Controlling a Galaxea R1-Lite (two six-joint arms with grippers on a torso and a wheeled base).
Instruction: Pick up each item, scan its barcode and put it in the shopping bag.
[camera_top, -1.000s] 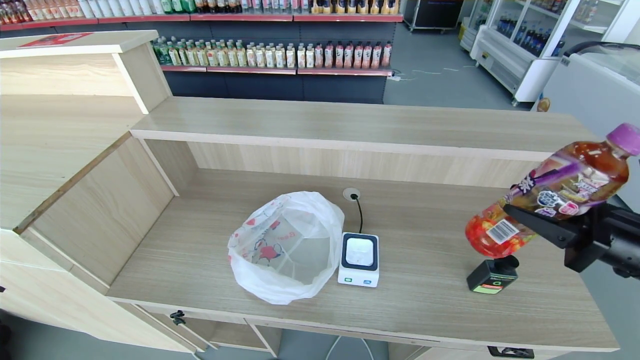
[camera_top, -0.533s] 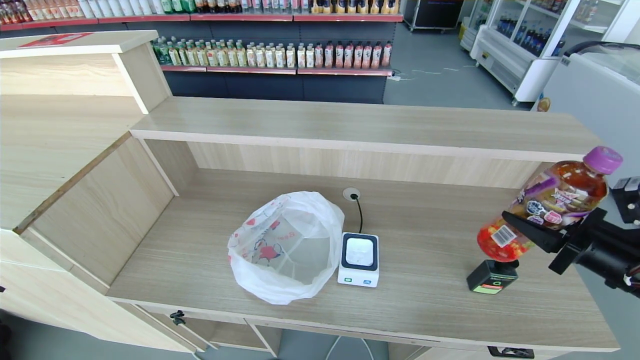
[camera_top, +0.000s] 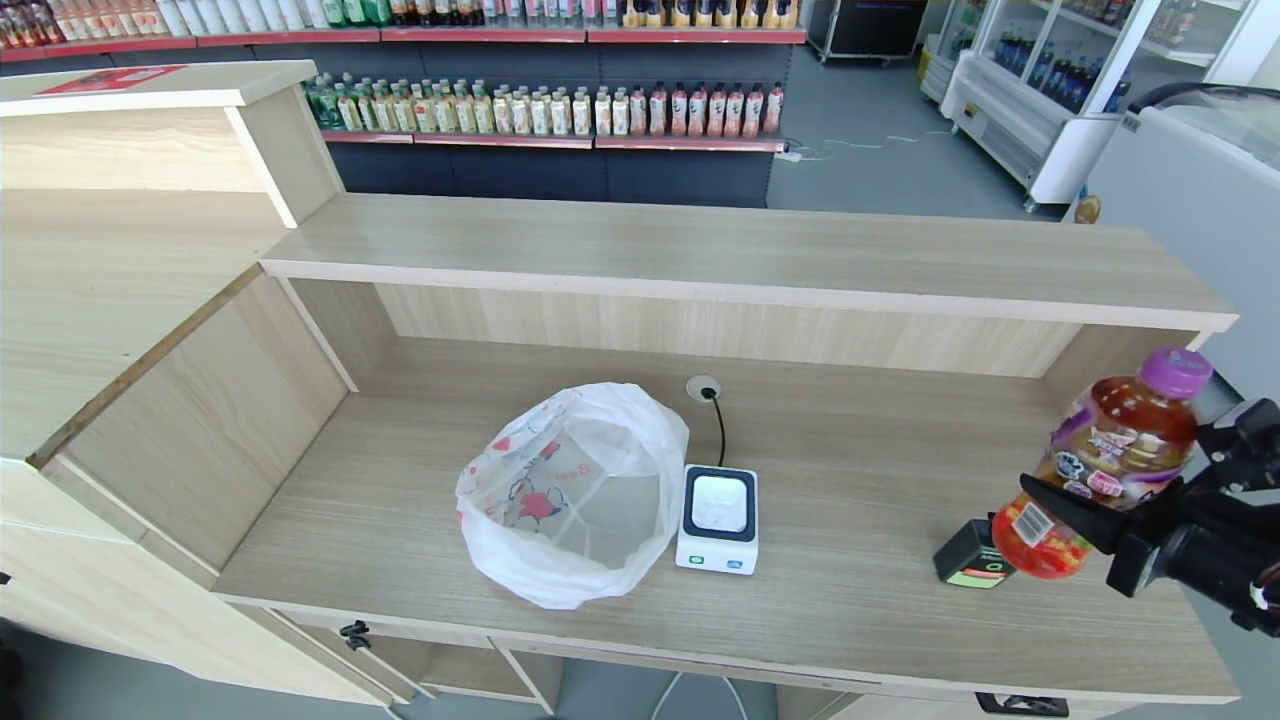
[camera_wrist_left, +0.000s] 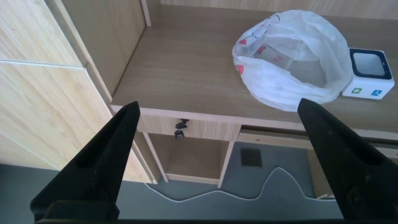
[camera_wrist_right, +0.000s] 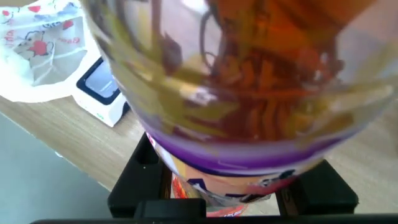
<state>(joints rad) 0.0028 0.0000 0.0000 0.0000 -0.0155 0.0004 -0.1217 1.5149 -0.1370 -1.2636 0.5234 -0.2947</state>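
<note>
Right gripper (camera_top: 1078, 505) is clamping the bottle (camera_top: 1125, 445) low on its body, which is full, probably heavy, slick rigid plastic, a mid-body grip looking safer; left gripper (camera_wrist_left: 217, 162) is hanging open.

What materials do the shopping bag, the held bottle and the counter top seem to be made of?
Shopping bag: probably thin plastic film; translucent white, crumpled, slightly glossy.
Bottle: probably clear plastic; the reddish drink shows through, with a printed wrap label and a matt purple cap.
Counter top: wood or wood-look laminate; pale grain lines, matt. I cannot tell which.
</note>
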